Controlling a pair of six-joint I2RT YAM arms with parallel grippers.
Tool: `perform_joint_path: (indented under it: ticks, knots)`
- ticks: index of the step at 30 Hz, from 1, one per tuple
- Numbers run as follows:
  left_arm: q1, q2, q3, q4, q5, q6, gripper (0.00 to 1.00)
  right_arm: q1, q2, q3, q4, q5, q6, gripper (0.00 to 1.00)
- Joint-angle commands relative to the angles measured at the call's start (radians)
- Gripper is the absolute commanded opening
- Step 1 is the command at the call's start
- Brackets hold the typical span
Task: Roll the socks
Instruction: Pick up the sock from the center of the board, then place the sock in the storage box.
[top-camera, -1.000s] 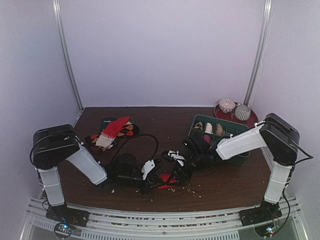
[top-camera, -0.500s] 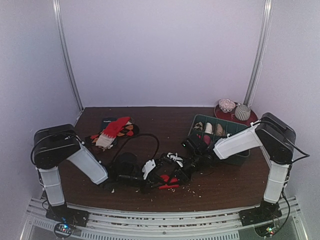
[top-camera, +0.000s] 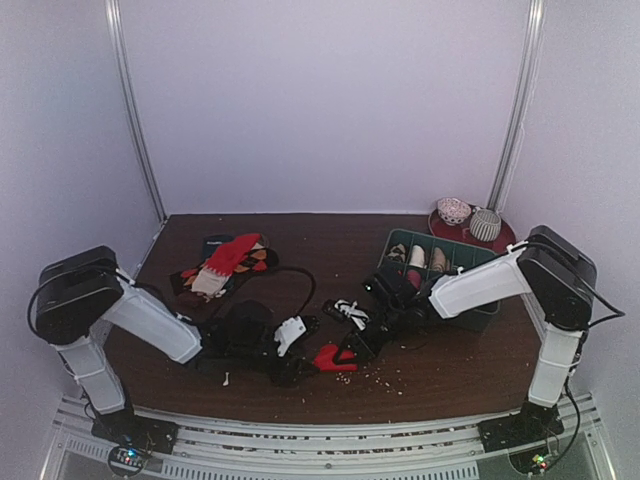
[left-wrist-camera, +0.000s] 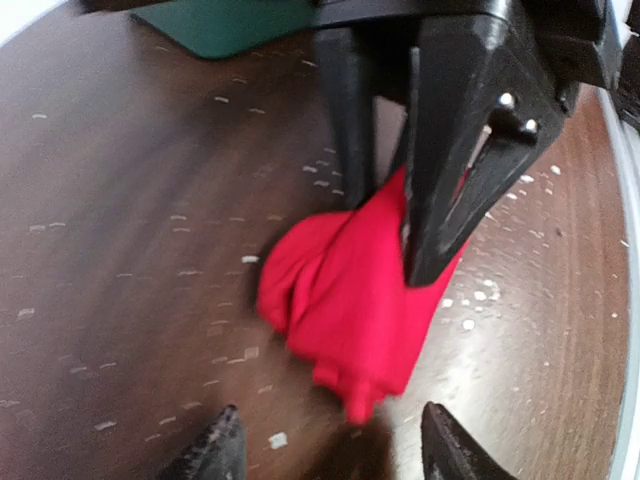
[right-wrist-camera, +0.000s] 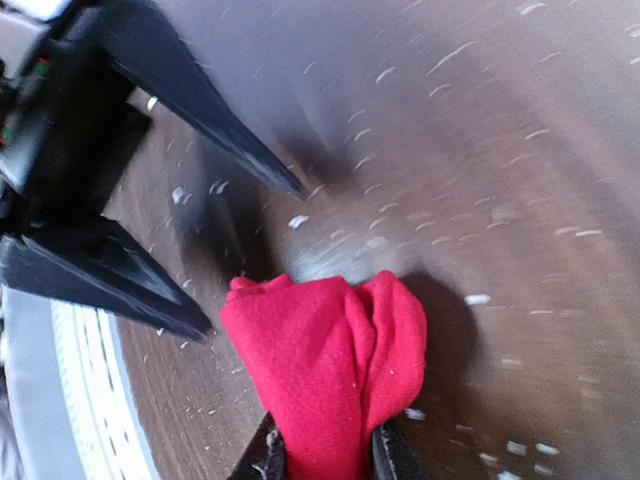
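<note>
A bright red sock (left-wrist-camera: 345, 300), bunched into a small bundle, hangs just above the dark wooden table (top-camera: 330, 250) near its front middle. My right gripper (right-wrist-camera: 330, 460) is shut on it, and its fingers (left-wrist-camera: 450, 170) come down onto the bundle in the left wrist view. My left gripper (left-wrist-camera: 330, 455) is open, its tips just short of the bundle's lower end and touching nothing. In the top view the sock (top-camera: 330, 357) sits between the left gripper (top-camera: 305, 362) and the right gripper (top-camera: 348, 352). No tan-brown sock shows apart from the others.
A pile of loose socks (top-camera: 225, 262) lies at the back left. A green divided tray (top-camera: 475, 262) with rolled bundles stands at the right, a red plate (top-camera: 505, 238) with two rolled balls behind it. A black cable (top-camera: 285, 280) loops over the table. White lint (top-camera: 385, 380) speckles the front.
My left gripper has opened, let go of the red sock and drawn back to the left. My right gripper has shut on the sock and now holds it alone.
</note>
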Motion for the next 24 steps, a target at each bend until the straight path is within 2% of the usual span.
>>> perform_joint_path:
  ticks: [1,4,5,6,9,12,18,24]
  knots:
    - [0.023,-0.191,0.013,-0.216,-0.238,0.057,0.62,-0.011,-0.12,-0.001,0.001,0.192,0.129,0.0]
    - [0.051,-0.298,0.018,-0.251,-0.298,0.062,0.65,-0.025,-0.191,0.027,-0.014,0.266,0.204,0.0]
    - [0.065,-0.329,0.017,-0.258,-0.294,0.062,0.69,-0.032,-0.214,0.041,-0.028,0.301,0.238,0.0]
    - [0.079,-0.361,0.017,-0.264,-0.293,0.057,0.74,-0.04,-0.235,0.054,-0.043,0.355,0.271,0.0]
    - [0.116,-0.467,-0.006,-0.246,-0.307,0.04,0.8,-0.078,-0.313,0.082,-0.106,0.542,0.365,0.0]
    - [0.136,-0.555,-0.039,-0.188,-0.329,0.025,0.97,-0.137,-0.378,0.089,-0.175,0.753,0.468,0.0]
    - [0.141,-0.567,-0.019,-0.187,-0.306,0.011,0.98,-0.247,-0.496,0.048,-0.247,1.055,0.648,0.0]
    - [0.141,-0.578,-0.032,-0.149,-0.235,-0.007,0.98,-0.264,-0.477,0.046,-0.344,1.198,0.815,0.0]
